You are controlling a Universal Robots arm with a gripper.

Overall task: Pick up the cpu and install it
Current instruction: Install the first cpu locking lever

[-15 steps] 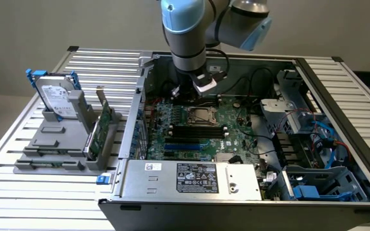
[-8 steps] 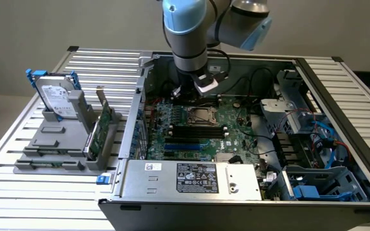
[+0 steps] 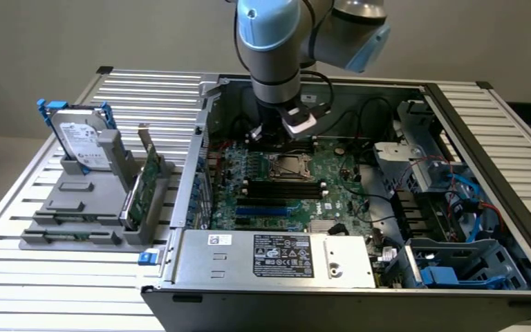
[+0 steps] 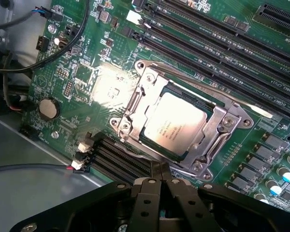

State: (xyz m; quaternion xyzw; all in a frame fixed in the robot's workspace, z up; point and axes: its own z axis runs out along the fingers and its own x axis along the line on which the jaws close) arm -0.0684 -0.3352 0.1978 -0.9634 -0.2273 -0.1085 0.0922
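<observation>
Hovering above the motherboard, my gripper is clenched on nothing, jaws pressed together. The cpu lies flat inside the socket frame, just ahead of my jaws; it is square, so no long axis governs.

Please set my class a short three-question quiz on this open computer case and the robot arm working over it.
1. True or false: the cpu lies inside the metal frame of the socket.
2. The gripper is: A) open wide, B) shut with nothing held, C) shut on the cpu.
3. Fill in: in the exterior view, the hard drive stands in a grey rack on that view's ____ of the case.

Key: 1 true; 2 B; 3 left.
</observation>
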